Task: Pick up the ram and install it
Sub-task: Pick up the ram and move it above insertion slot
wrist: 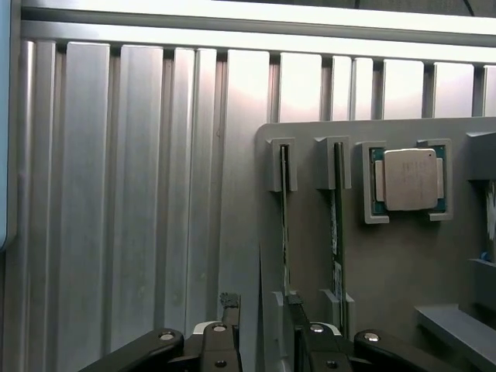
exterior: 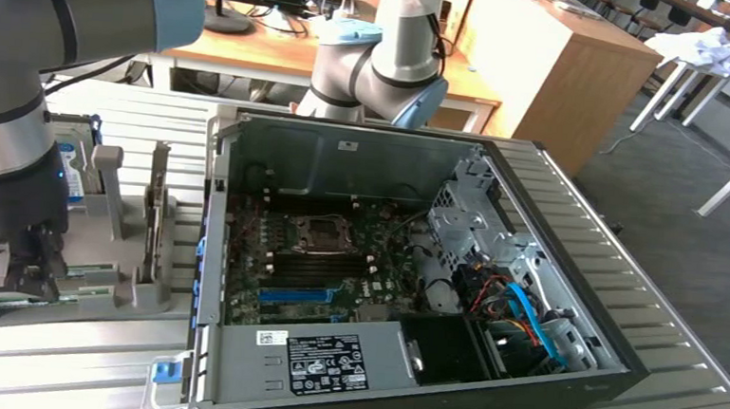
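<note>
Two thin green ram sticks stand on edge in slots of a grey holder plate [wrist: 387, 263]. One ram stick [wrist: 284, 225] runs straight into the gap of my gripper [wrist: 263, 314], closer to one fingertip [wrist: 295, 308]. The other ram stick [wrist: 338, 232] stands one slot further out. My gripper is open and nothing is held. In the exterior view my gripper [exterior: 18, 274] hangs low over the holder at that view's left, beside the open computer case [exterior: 564, 274].
A processor chip [wrist: 409, 180] sits in a pocket of the holder. The case holds a motherboard [exterior: 324, 259] with a long blue slot [exterior: 294, 293]. A hard drive [exterior: 72, 182] stands in the holder. A second arm [exterior: 387, 63] rises behind the case.
</note>
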{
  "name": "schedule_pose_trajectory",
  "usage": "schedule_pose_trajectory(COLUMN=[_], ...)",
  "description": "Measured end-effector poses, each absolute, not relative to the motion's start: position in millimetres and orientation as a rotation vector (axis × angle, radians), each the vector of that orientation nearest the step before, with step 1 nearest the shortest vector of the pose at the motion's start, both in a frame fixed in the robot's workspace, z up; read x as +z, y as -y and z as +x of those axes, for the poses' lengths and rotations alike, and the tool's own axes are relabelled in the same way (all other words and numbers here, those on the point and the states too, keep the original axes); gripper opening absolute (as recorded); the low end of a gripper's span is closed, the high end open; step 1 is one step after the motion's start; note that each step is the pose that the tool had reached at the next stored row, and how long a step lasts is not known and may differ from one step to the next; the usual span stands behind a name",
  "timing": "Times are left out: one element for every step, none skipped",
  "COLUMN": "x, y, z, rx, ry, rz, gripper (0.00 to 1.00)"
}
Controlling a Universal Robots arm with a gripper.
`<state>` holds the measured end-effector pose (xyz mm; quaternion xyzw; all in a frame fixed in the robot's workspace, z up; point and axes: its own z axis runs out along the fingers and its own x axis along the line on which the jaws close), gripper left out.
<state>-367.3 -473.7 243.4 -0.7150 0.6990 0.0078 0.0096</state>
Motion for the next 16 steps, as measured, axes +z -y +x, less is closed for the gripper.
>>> schedule_pose_trajectory(x=[243.0, 242.8, 242.5, 242.3, 242.0, 241.7, 241.5, 241.2, 240.9, 240.6, 240.3, 240.2, 240.1, 239.8, 239.4, 239.0], y=[472.8, 471.7, 470.3, 469.0, 467.6, 466.5, 465.6, 464.9, 464.3, 464.0, 463.8, 463.7, 463.6, 463.6, 463.6, 463.6], z=[-367.3, -367.3, -367.2, -367.3, -367.3, -367.3, -367.2, -367.3, -367.3, -367.2, -367.2, -367.2, -367.3, -367.4, -367.5, -367.7], rx=[0.024, 0.024, 0.024, 0.024, 0.024, 0.024, 0.024, 0.024, 0.024, 0.024, 0.024, 0.024, 0.024, 0.025, 0.024, 0.024], ry=[-2.182, -2.182, -2.181, -2.181, -2.181, -2.181, -2.180, -2.180, -2.180, -2.180, -2.180, -2.180, -2.180, -2.180, -2.180, -2.180], rz=[-2.233, -2.233, -2.234, -2.234, -2.234, -2.234, -2.235, -2.235, -2.235, -2.235, -2.235, -2.235, -2.235, -2.235, -2.235, -2.235], gripper=[0.36, 0.36, 0.36, 0.36, 0.36, 0.36, 0.36, 0.36, 0.36, 0.36, 0.36, 0.36, 0.36, 0.36, 0.36, 0.36])
